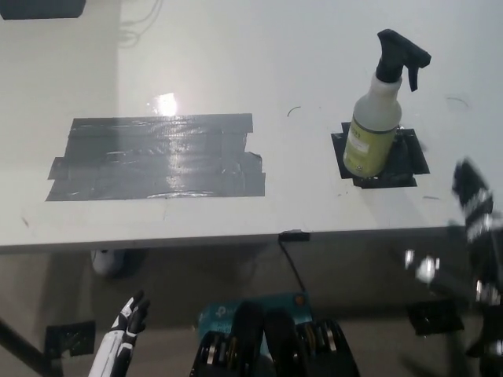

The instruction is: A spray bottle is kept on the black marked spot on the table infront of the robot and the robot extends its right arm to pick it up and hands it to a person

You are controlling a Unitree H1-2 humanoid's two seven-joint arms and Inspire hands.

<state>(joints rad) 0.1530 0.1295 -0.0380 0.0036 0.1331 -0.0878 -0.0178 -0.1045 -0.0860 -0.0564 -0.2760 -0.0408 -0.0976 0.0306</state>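
A spray bottle [379,110] with a black trigger head and yellow-green label stands upright on a small black tape patch [409,163] at the table's right. My black right hand [478,212] is blurred at the right edge, below and right of the bottle and apart from it. Low at the left, under the table's front edge, rests my white left hand [126,326] with dark fingers; it holds nothing.
A large patch of grey-black tape [157,157] covers the table's left-middle. The white table [236,71] ends at a front edge near the picture's middle height. A black cable [292,259] hangs from that edge.
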